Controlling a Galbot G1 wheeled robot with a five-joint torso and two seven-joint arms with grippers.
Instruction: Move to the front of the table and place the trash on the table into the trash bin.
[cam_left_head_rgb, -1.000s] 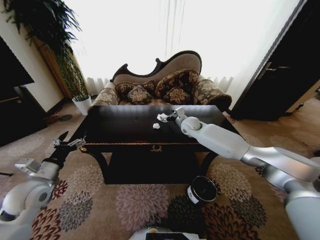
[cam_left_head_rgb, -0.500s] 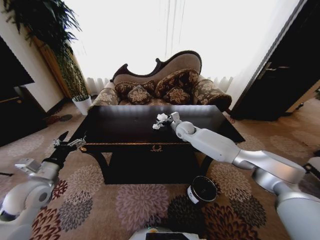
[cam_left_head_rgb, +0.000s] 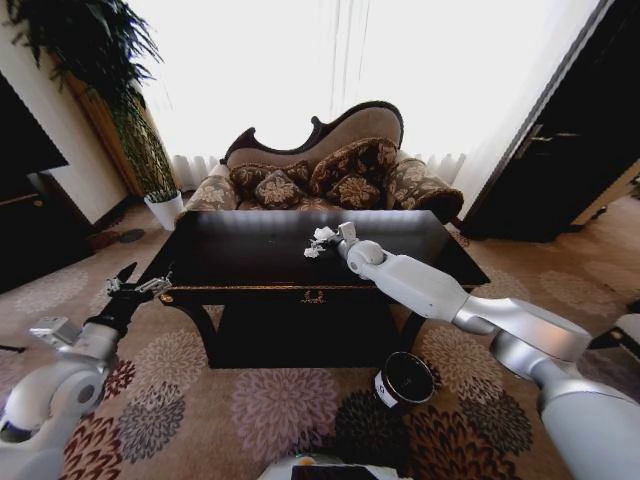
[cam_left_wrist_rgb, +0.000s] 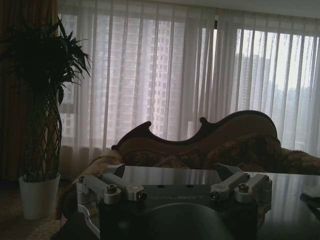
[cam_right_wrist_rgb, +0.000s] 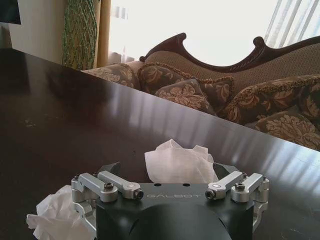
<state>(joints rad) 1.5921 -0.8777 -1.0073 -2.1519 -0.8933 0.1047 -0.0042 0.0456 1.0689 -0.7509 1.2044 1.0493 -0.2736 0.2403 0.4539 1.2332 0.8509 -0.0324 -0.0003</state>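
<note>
My right gripper (cam_left_head_rgb: 327, 240) reached out over table (cam_left_head_rgb: 250, 262), near its middle toward sofa (cam_left_head_rgb: 330, 165) side, fingers spread wide around larger paper wad (cam_right_wrist_rgb: 181, 164). Smaller wad (cam_right_wrist_rgb: 57, 216) lies on table just beside that gripper, on side away from trash bin (cam_left_head_rgb: 404, 380). Bin stands on carpet (cam_left_head_rgb: 220, 410) below table's front right corner. My left gripper (cam_left_head_rgb: 135, 284) hangs off table's front left corner, fingers apart, holding nothing.
</note>
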